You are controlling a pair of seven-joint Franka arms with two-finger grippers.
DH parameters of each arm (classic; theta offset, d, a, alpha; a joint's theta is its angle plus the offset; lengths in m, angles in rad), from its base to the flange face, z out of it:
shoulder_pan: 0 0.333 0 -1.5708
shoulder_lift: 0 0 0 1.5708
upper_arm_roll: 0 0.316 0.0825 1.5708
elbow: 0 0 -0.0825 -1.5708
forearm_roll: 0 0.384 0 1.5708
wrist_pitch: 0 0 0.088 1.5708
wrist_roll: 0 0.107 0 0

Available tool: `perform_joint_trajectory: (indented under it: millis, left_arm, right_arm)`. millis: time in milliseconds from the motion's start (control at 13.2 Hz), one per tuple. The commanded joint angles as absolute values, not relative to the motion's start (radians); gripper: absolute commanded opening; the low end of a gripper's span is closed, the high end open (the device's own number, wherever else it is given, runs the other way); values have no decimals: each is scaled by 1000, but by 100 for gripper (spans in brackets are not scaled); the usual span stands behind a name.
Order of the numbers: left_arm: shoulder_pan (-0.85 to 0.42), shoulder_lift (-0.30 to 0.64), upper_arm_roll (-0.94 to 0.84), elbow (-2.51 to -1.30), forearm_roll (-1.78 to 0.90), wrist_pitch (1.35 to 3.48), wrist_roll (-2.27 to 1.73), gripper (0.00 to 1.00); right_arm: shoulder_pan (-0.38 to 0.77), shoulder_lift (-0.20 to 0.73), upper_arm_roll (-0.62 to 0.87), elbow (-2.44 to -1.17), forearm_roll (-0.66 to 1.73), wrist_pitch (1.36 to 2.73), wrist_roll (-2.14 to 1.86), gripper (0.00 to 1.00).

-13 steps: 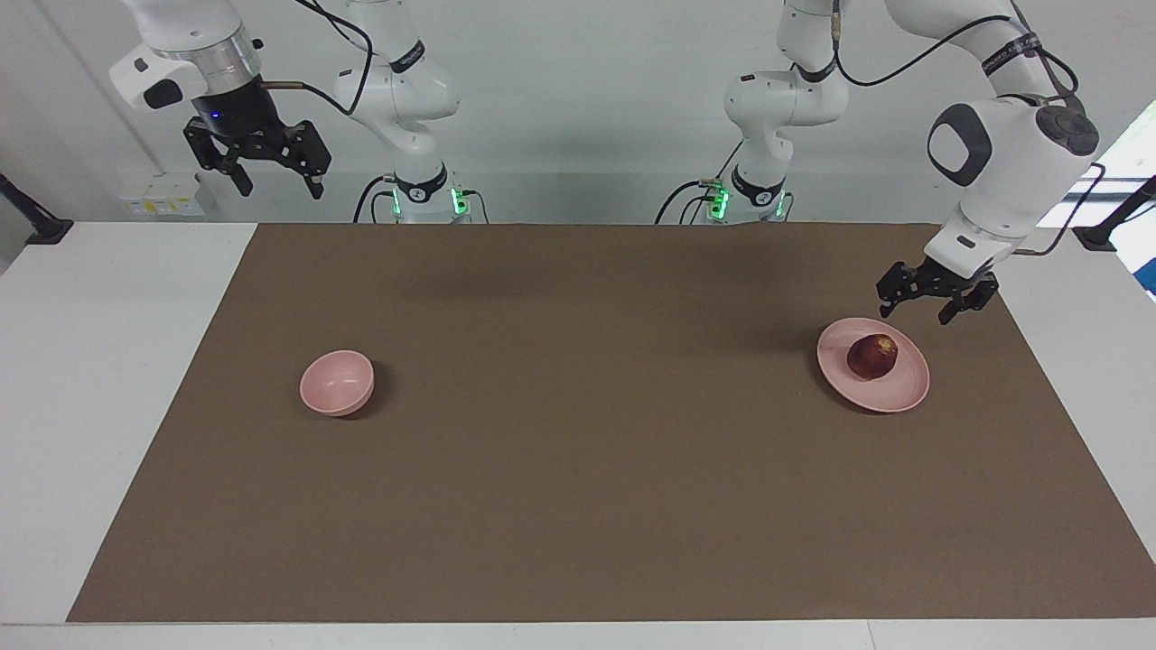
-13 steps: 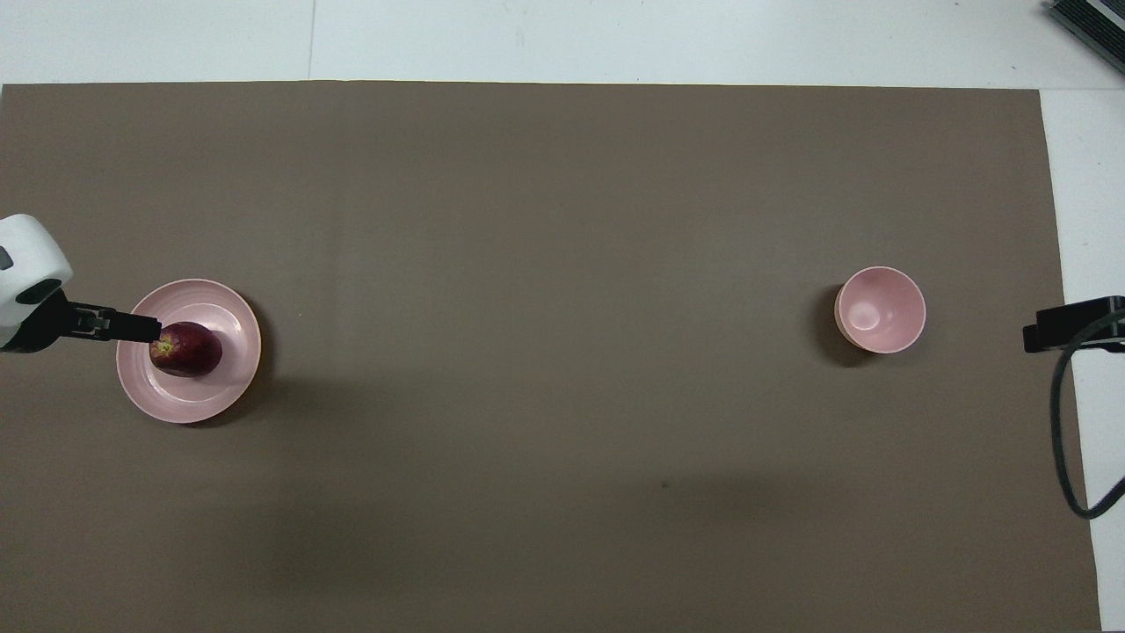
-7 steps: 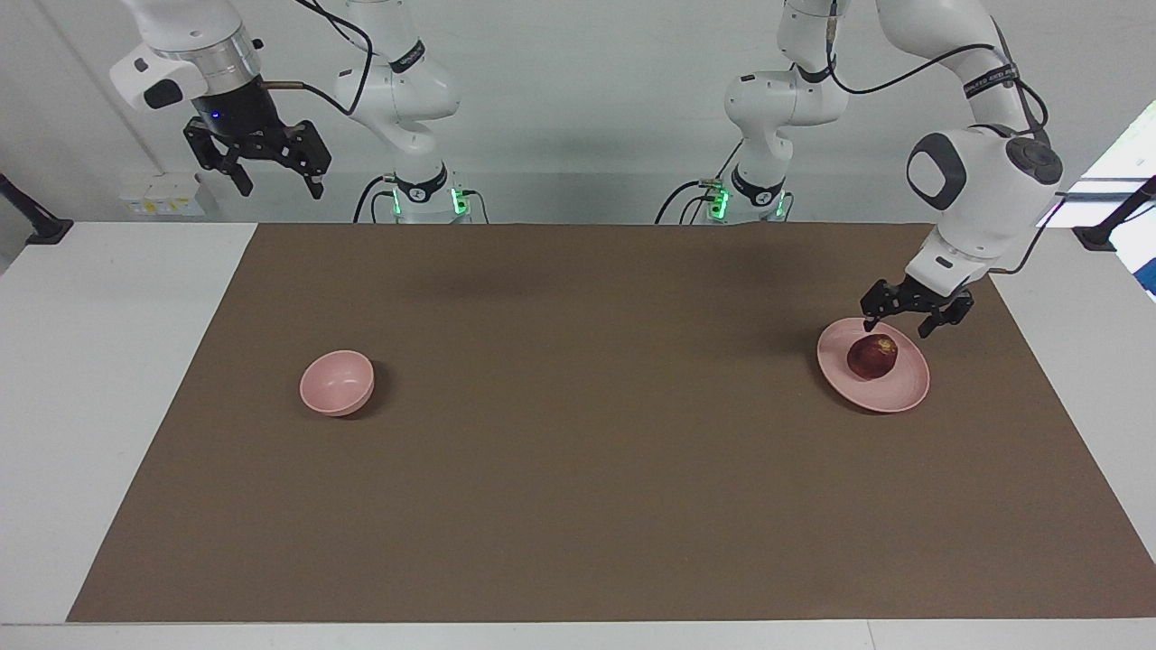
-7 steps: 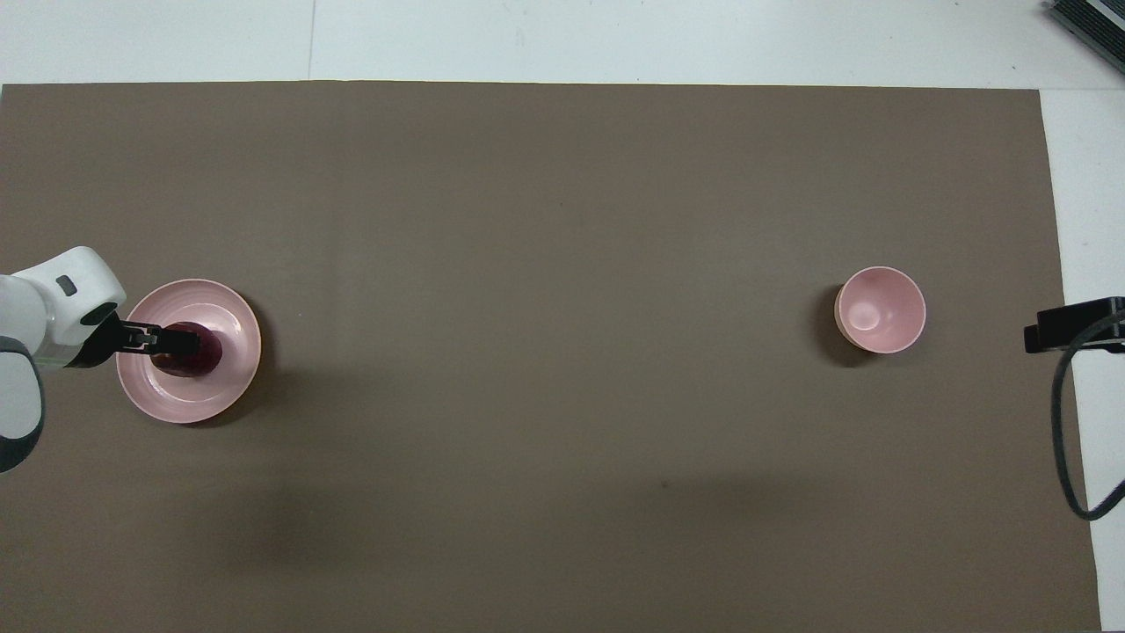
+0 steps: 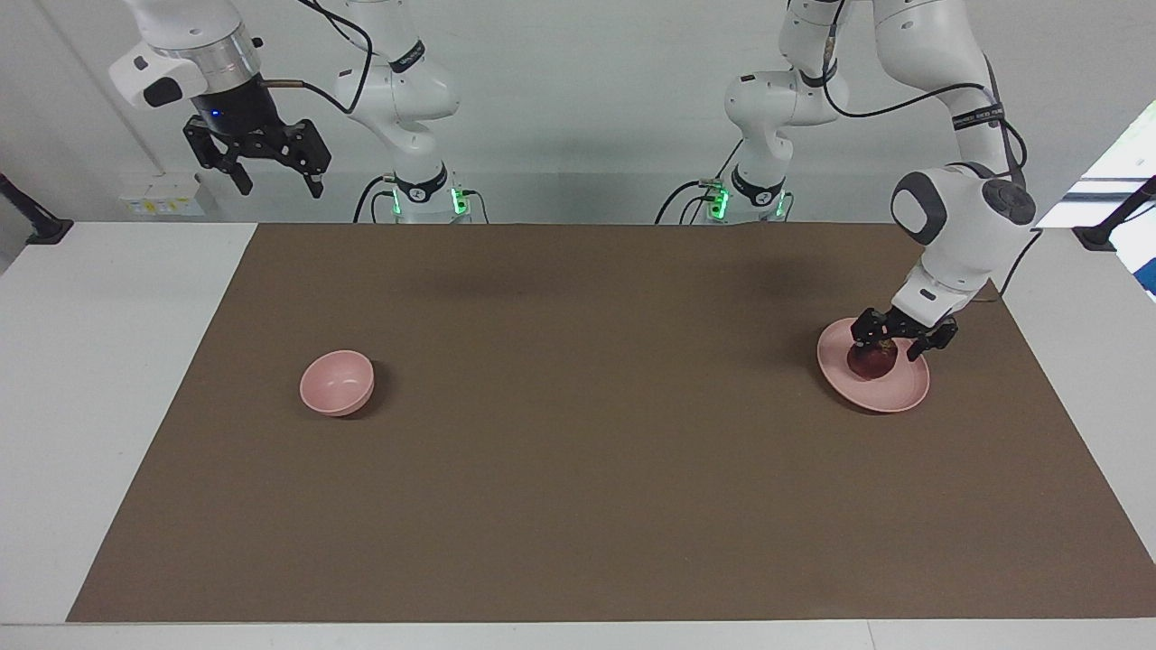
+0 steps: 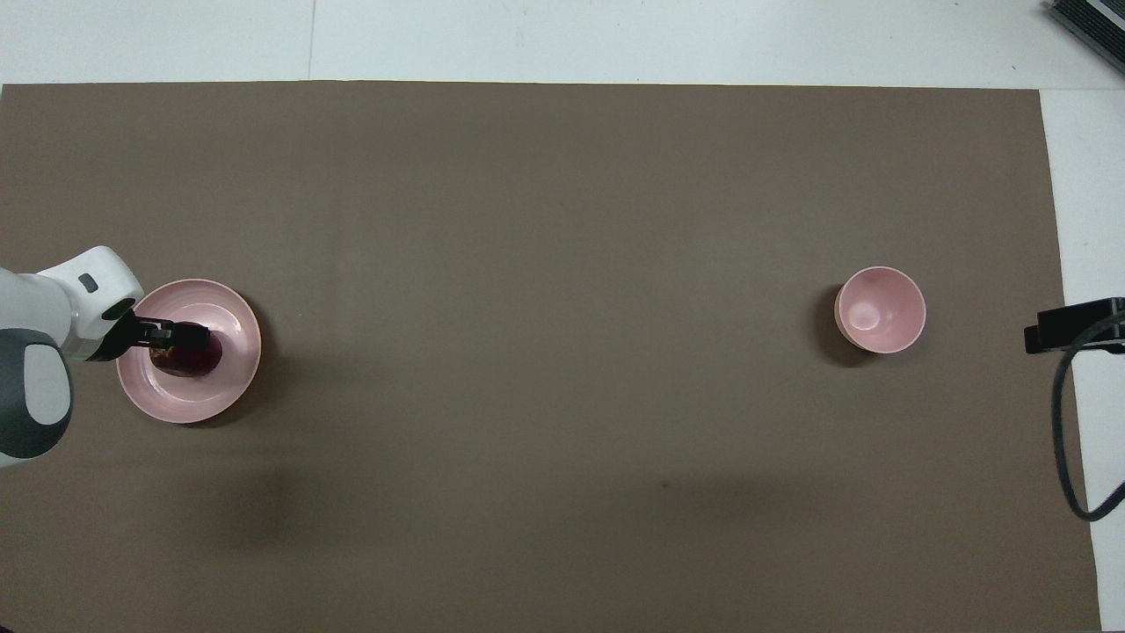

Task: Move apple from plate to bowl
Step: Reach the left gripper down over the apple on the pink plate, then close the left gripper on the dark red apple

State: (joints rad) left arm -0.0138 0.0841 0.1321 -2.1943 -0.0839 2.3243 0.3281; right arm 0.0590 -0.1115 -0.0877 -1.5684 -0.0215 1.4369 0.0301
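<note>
Apple (image 5: 871, 361) is seen on the plate (image 5: 890, 396), at the left arm's end of the worktop (image 5: 578, 506). Left gripper (image 5: 896, 346) is lowered around the apple, fingers apart on either side of it; whether the fruit is actually pinched cannot be told. Bowl (image 5: 336, 383) is set well apart, toward the right arm's end. Right gripper (image 5: 275, 176) is held high over its own end of the worktop, waiting, fingers apart.
</note>
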Motion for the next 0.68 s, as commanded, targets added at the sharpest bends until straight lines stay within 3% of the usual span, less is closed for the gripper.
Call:
perform_joint_trajectory:
  millis: [0,151,303,606]
  left_arm:
    - [2,64,124,-2235,-107,2338,362,86]
    - [0,54,124,-2255,-107,2336,364,70]
    - [0,49,124,-2255,-107,2294,364,42]
    - [-9,49,123,-2241,-107,2273,357,7]
  right_arm:
    - [44,-137,-80,-1597,-17,1447,34,100]
    - [44,-137,-80,-1598,-15,1445,34,100]
    - [44,-138,-80,-1601,-15,1447,34,100]
    - [46,-138,-80,-1603,-15,1447,35,100]
